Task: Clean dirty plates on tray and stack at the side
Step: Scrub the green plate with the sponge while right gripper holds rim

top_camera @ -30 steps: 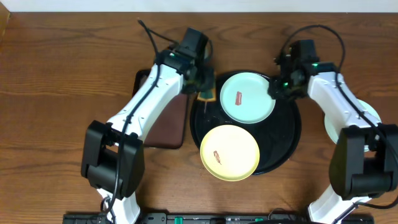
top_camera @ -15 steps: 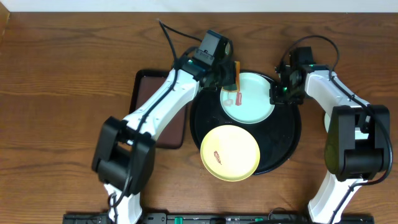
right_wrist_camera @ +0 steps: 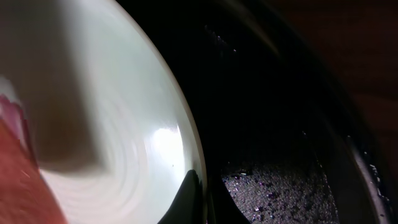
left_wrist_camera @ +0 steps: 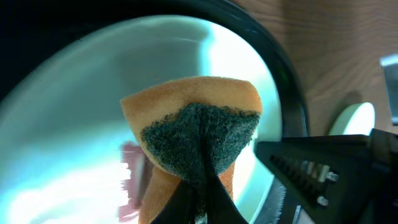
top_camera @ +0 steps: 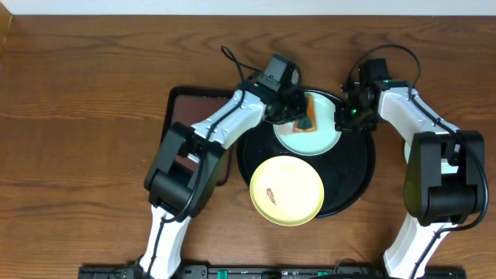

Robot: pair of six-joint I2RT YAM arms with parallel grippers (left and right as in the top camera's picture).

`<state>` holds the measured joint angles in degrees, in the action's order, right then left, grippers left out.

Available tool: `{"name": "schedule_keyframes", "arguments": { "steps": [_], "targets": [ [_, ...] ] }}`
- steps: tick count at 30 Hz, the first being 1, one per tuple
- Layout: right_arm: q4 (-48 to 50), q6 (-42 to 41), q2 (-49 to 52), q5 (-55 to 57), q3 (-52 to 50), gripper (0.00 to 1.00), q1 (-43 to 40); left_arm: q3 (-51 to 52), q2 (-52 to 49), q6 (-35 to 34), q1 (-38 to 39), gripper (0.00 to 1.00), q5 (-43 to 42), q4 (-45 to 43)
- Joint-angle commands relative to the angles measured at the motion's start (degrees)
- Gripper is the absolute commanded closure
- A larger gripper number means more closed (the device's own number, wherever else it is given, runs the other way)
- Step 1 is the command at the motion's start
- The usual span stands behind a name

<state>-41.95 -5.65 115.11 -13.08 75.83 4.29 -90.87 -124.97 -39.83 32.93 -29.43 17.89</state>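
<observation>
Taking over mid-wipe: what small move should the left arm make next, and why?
Probably press the sponge down and rub it across the reddish smear beside it. The left gripper is shut on the sponge over the mint-green plate, and the right gripper pinches that plate's rim, apparently steadying it.

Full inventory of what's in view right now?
black tray: 1, glossy black, table centre
mint plate: 1, pale green, far half of black tray
yellow plate: 1, pale yellow, red smear, near half, overhanging rim
second mint plate: 1, pale green, on table beyond tray
brown tray: 1, brown, black rim, left of black tray
sponge: 1, orange and dark green, over mint plate
left fingers: black, shut on sponge
right fingers: black, shut on mint plate rim
</observation>
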Motion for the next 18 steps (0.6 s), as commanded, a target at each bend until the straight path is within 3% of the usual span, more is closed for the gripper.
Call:
{"name": "schedule_keyframes", "arguments": {
  "steps": [1, 13, 18],
  "targets": [
    [-0.8, 1.0, 0.8, 1.0, -0.3, 0.99, 1.4, -1.5, -0.3, -3.7, 1.7, 0.93, -2.1, -1.1],
    [-1.6, 1.0, 0.8, 1.0, -0.3, 0.99, 1.4, -1.5, -5.5, -2.1, 0.5, 0.93, 2.8, 2.9],
    [-2.0, 1.0, 0.8, 1.0, -0.3, 0.99, 1.4, -1.7, -5.7, 0.9, -1.9, 0.93, 8.7, 9.9]
  ]
}}
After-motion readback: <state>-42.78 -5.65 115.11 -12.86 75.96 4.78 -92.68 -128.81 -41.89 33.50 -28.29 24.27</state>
